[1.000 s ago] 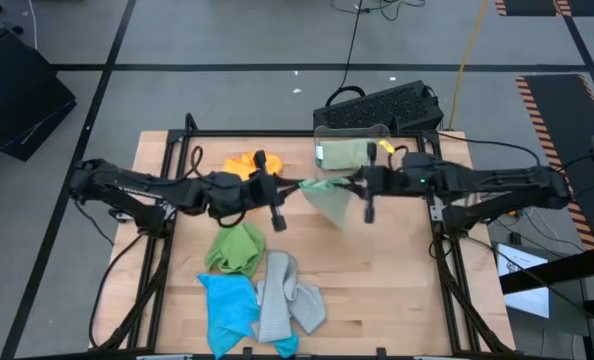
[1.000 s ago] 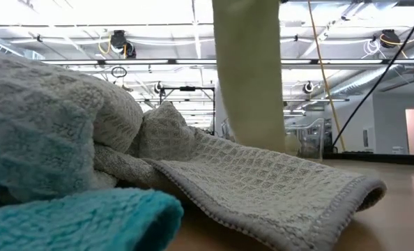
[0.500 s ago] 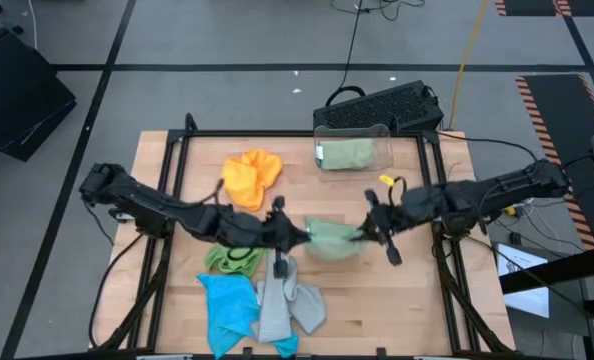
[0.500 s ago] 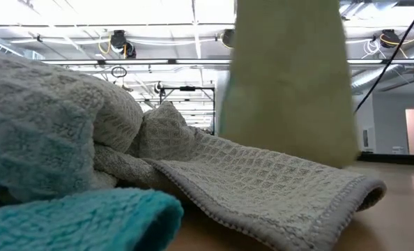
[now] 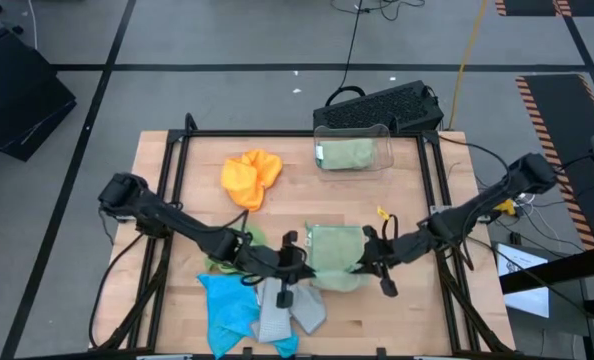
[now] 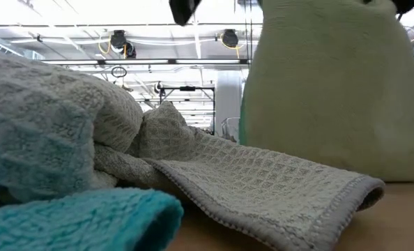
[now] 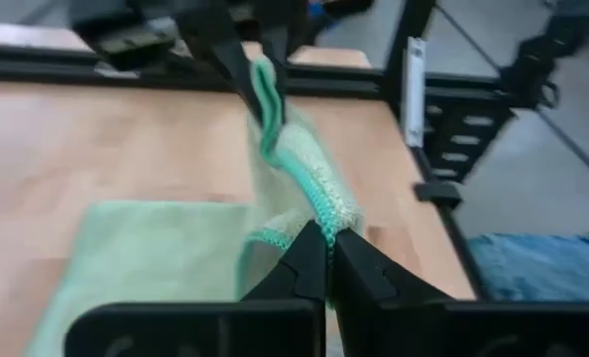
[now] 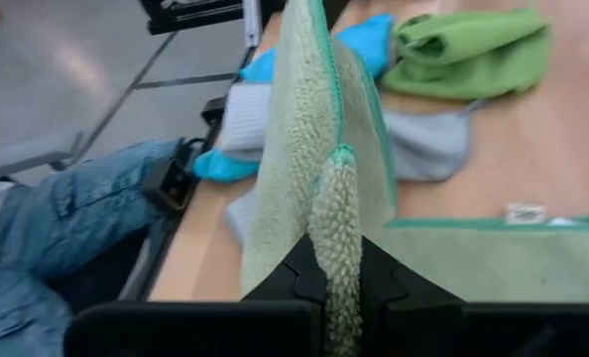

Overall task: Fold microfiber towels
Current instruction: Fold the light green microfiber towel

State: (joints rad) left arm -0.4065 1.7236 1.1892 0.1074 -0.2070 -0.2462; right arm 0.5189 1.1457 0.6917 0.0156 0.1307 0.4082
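I have both arms low over the near half of the bench (image 5: 397, 310), reaching in from either side toward the middle. The left gripper (image 5: 289, 262) and the right gripper (image 5: 369, 258) each pinch one upper corner of the pale green towel (image 5: 335, 248), jaws closed tight on the hemmed edge. The left wrist view shows my two fingers clamped on the green stitched border, with the cloth running away toward the other gripper; the right wrist view shows the same edge bunched between that arm's fingers.

The towel hangs between the two grippers with its lower part draped onto the bench, spread flat toward the far side (from the low view it reads as a broad pale sheet (image 6: 332, 90) standing up from the wood).

The other cloths lie near the front-left corner of the bench: the grey towel (image 5: 285, 308) and the blue towel (image 5: 227, 305) lie touching each other at the near edge, and the bright green towel (image 5: 222, 262) sits just behind them, partly under my left arm. The orange towel (image 5: 250, 176) lies crumpled toward the far edge, left of centre. At the far edge near the middle sits the clear plastic bin (image 5: 352, 150), holding one more pale green cloth.

In the right wrist view a person in blue jeans (image 8: 66, 228) is beside the bench.
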